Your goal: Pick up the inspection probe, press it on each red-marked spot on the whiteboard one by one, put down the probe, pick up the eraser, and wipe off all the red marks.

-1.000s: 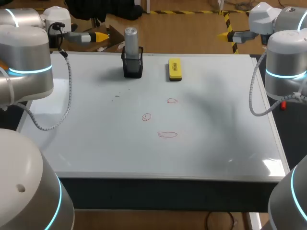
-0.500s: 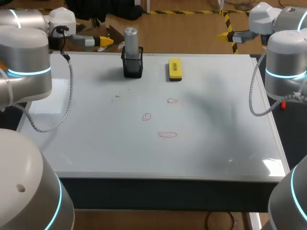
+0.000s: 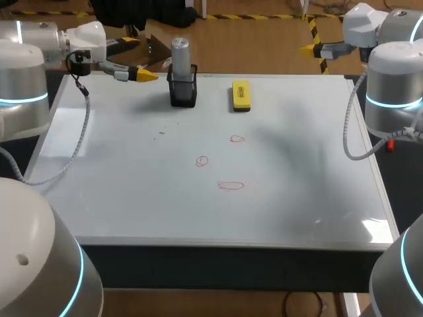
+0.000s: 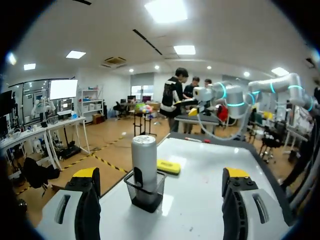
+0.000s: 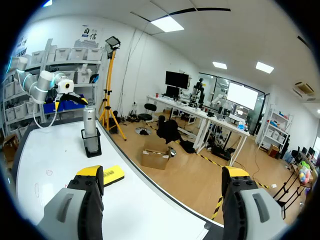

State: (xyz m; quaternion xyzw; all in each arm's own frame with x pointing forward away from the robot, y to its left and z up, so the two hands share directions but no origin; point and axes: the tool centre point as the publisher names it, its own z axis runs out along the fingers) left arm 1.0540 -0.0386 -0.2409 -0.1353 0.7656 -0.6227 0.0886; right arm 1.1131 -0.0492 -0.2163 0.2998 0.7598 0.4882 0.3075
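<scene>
Probe (image 3: 180, 53) stands upright in its black mesh holder (image 3: 183, 92) at the whiteboard's (image 3: 132, 198) twelve o'clock edge, lower half screened by mesh. Left gripper (image 3: 147, 74) hangs at its nine o'clock, fingers spread, empty. Right gripper (image 3: 307, 47), also spread and empty, sits beyond the one o'clock corner.

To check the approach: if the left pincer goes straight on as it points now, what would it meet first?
Most likely the silver cylindrical probe standing in the black mesh holder, though depth is unclear.

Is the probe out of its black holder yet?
No, the silver probe stands upright inside the black holder.
</scene>
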